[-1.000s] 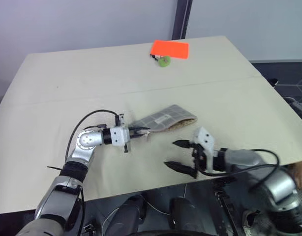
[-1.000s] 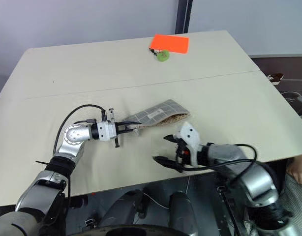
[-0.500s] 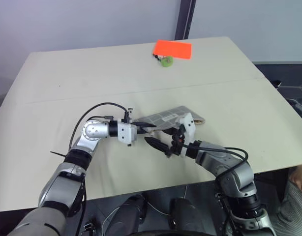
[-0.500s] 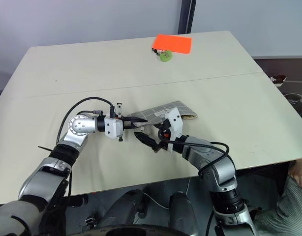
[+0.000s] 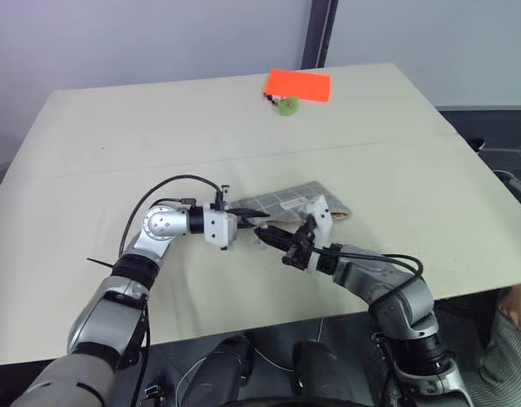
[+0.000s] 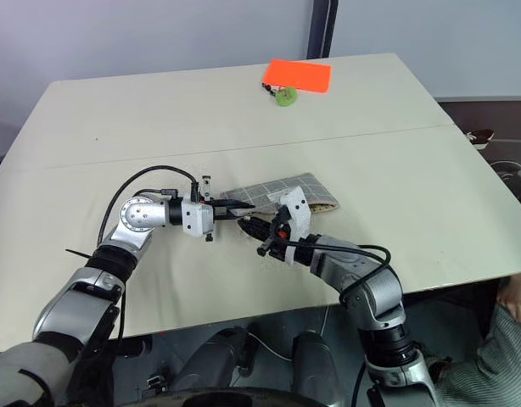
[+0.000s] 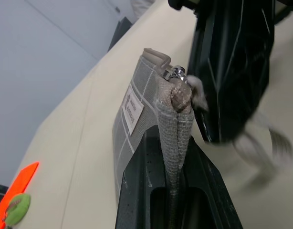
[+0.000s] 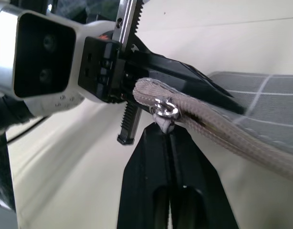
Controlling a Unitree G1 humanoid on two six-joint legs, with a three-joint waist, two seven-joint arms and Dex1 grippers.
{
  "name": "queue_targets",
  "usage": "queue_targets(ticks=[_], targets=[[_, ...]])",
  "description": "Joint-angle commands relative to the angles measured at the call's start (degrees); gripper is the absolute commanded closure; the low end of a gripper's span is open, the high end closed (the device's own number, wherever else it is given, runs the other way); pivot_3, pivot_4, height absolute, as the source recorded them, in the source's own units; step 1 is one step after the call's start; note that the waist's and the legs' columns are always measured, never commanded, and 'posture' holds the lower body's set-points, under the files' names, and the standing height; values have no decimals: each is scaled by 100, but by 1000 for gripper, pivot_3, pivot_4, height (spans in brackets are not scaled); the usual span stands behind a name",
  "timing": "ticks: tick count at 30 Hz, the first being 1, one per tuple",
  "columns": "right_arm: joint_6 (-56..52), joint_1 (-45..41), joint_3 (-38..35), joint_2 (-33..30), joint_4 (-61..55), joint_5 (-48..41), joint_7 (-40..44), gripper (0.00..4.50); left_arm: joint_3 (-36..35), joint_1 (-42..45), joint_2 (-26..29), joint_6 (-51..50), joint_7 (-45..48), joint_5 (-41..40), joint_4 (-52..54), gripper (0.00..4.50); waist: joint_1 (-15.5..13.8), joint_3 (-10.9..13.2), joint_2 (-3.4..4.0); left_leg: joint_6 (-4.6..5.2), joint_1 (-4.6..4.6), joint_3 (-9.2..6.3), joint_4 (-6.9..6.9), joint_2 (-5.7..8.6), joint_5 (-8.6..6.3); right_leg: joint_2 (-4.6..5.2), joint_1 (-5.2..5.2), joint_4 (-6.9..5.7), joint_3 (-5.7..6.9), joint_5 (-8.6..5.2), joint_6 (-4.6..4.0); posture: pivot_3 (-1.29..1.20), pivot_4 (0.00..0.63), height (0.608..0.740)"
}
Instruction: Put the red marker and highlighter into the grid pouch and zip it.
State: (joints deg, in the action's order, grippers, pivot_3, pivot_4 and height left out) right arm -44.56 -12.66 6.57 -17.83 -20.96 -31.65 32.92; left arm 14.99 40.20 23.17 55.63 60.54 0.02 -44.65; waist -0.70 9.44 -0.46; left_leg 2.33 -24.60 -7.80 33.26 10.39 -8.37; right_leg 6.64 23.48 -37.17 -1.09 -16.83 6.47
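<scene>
The grid pouch (image 5: 291,202) lies near the table's front middle, grey with white lines and a white label. My left gripper (image 5: 247,222) is shut on its left end, the fabric edge pinched between the fingers (image 7: 137,171). My right gripper (image 8: 168,131) comes in from the front right and is shut on the small fabric zipper pull tab (image 8: 164,125) under the metal slider (image 8: 166,110) at that same end. The two grippers sit tip to tip. The red marker and the highlighter are out of view.
A flat orange-red card (image 5: 297,85) and a small green round object (image 5: 286,106) lie at the table's far edge. The cream table (image 5: 142,136) has a seam across its middle. A person's hand (image 5: 520,307) shows past the front right corner.
My right gripper came from the table's front edge up to the pouch's left end, then shut from wide open onto the pull tab. The left gripper kept its hold.
</scene>
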Motion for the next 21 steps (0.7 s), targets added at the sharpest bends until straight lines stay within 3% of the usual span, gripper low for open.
queue_targets(ticks=[1, 11, 17, 21], targets=[[177, 156, -790, -651, -26, -16, 191, 4459, -150, -2, 226, 43, -73, -95, -48, 4500, -4, 0, 0, 0, 0, 0, 0, 0, 0, 1, -1, 1, 1, 0, 0, 0, 150, 740], [1019, 514, -1779, -2050, 937, 579, 424, 4459, -455, -29, 538, -274, 146, -586, -501, 4500, 17, 0, -1, 1, -1, 1, -1, -1, 0, 6, -13, -3, 1, 0, 1, 0, 150, 740], [1364, 431, -1729, -2017, 1116, 720, 361, 4459, -655, -50, 561, -1220, 774, -1202, -567, 4500, 15, 0, -1, 1, -1, 0, 1, -1, 1, 7, -13, -3, 1, 0, 1, 0, 150, 740], [1232, 488, -1864, -1944, 856, 356, 524, 2998, -988, -172, 495, -1908, 957, -1632, -233, 2949, 29, 0, -1, 1, -1, 0, 1, -1, 1, 5, -11, -4, 0, 0, 1, 0, 150, 740]])
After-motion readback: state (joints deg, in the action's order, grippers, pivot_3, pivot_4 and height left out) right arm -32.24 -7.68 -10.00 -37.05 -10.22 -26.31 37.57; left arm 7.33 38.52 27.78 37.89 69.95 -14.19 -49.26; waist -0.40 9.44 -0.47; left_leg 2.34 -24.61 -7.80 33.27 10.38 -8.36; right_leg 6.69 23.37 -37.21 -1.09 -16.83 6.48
